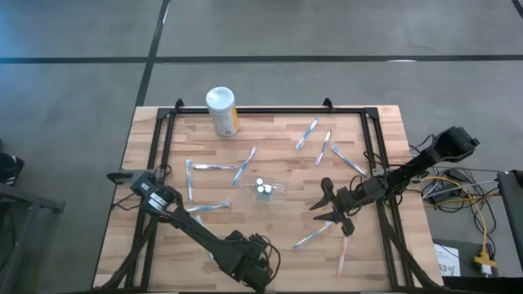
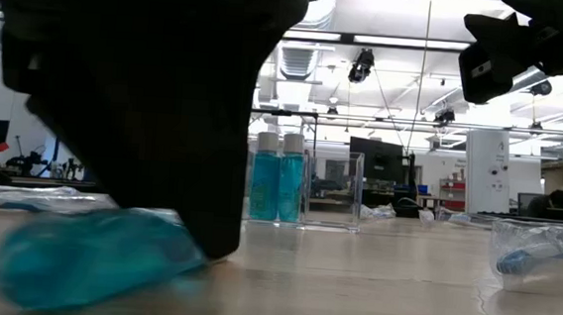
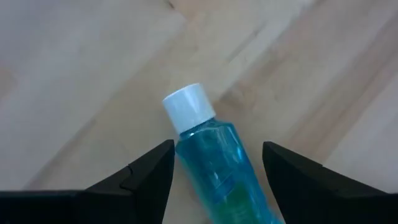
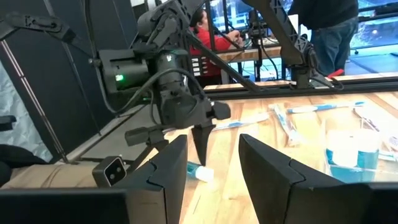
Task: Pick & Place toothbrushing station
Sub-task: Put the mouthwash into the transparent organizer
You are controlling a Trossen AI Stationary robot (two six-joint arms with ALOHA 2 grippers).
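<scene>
A teal tube [image 3: 214, 158] with a white cap lies flat on the wooden table [image 1: 270, 224] near the front edge, and the left gripper [image 3: 214, 171] is right on top of it, fingers spread wide, one on each side of the body and not yet touching it. Well apart, toward the middle of the table, the clear cup [image 1: 267, 189] already stands with three capped tubes inside, and wrapped toothbrushes [image 1: 241, 167] lie scattered around it. To do this well, I'd say the fingers should come down square across the tube's body, below the cap, and close evenly so the round tube doesn't roll or squirt out sideways. The left arm reaches far forward and folds down steeply over the front edge, wrist pointing almost straight at the wood. The right gripper [image 1: 327, 206] waits right of the cup, high over the table, its fingers parted and holding nothing, the arm stretched in from the right side.
</scene>
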